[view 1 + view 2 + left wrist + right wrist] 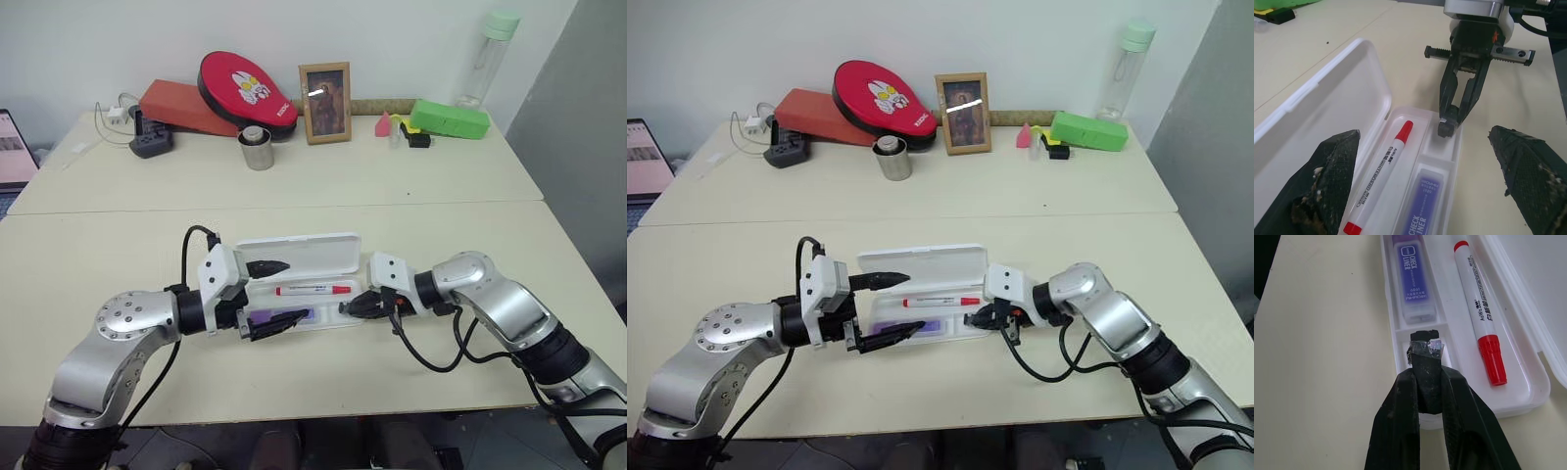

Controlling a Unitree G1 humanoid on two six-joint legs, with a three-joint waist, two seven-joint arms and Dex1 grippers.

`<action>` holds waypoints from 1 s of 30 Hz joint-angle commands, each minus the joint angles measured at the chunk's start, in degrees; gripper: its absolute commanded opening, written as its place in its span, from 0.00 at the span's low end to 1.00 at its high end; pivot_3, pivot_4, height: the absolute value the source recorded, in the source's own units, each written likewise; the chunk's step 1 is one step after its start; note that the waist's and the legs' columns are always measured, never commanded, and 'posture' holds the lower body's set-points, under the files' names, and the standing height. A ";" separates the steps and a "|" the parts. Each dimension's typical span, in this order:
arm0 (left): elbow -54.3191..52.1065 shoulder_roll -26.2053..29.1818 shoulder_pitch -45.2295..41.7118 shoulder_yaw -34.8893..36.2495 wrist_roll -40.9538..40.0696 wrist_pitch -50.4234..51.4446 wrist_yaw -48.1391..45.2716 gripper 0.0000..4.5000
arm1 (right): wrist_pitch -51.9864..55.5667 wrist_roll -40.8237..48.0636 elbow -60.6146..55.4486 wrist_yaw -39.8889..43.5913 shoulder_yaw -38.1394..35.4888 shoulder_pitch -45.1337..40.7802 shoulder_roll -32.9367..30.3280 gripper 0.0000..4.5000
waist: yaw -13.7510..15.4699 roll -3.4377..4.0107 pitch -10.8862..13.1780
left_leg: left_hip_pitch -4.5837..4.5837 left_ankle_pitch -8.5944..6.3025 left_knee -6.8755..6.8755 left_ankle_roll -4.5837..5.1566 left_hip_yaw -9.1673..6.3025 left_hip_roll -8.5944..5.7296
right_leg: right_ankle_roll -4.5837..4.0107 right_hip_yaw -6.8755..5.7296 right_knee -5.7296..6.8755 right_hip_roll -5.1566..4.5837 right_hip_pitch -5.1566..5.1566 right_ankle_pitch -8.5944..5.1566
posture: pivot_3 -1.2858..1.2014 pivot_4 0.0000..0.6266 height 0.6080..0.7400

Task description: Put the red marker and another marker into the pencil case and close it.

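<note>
Both the red marker point(313, 290) and purple marker point(1413, 284) already inside the open pencil case point(304, 253) on the desk point(294, 176); left end effector point(273, 296) spread wide at one end, right end effector point(1425, 355) pinched shut on a small dark block over the other, liable to shove the case or jam the lid on closing.

Two pale tables stand pushed together. The near table point(118, 264) holds the pencil case point(328, 284), lying open with its lid flat toward the back. The far table point(372, 171) has many things along its back edge: a black power strip point(151, 144) with white cables, a red box point(186, 108) with a red pad point(247, 91) leaning on it, a metal cup point(257, 148), a picture frame point(325, 103), a small red thing point(383, 124), a green box point(450, 118), and a clear bottle point(487, 57).
</note>
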 commanded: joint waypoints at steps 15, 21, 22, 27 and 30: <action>-2.69 -0.13 -1.40 -2.43 0.59 0.06 1.98 1.00 | -0.15 -0.05 -0.68 0.95 -1.75 -1.82 1.90 0.57 | -0.01 0.00 0.00 | 0.00 0.00 0.00 0.00 0.01 0.00 | 0.00 0.01 0.00 0.00 -0.01 0.00 | 0.52 0.24 1.00; -2.54 -0.17 -1.69 -2.43 0.36 0.22 2.07 1.00 | 0.09 0.00 0.02 0.62 -2.33 -2.09 2.68 0.88 | -0.01 0.00 0.00 | 0.00 0.00 0.00 0.00 0.01 0.01 | -0.01 0.00 0.00 0.01 -0.01 0.00 | 0.52 0.24 1.00; -2.64 -0.20 -1.75 -2.44 0.29 0.30 2.12 1.00 | 0.08 -0.03 0.09 0.61 -2.32 -2.11 2.74 0.94 | -0.01 0.00 0.00 | 0.00 0.00 0.00 0.00 0.01 0.00 | 0.00 0.00 0.00 0.01 -0.01 0.00 | 0.52 0.24 1.00; -2.71 -0.09 -1.76 -2.14 0.12 0.41 2.17 1.00 | 0.63 0.97 -1.25 0.84 -3.18 -2.22 2.81 0.99 | -0.01 0.00 0.00 | 0.00 0.00 0.00 0.00 0.01 0.00 | 0.00 0.00 0.00 0.01 -0.01 0.00 | 0.52 0.24 1.00; -3.62 -0.02 -1.13 -0.82 -0.77 1.29 3.04 1.00 | 1.38 4.57 -5.23 3.20 -6.04 -2.22 1.50 0.99 | 0.00 0.00 0.00 | -0.01 0.00 0.00 0.00 0.00 0.00 | -0.01 0.00 0.00 0.00 -0.01 0.00 | 0.52 0.24 1.00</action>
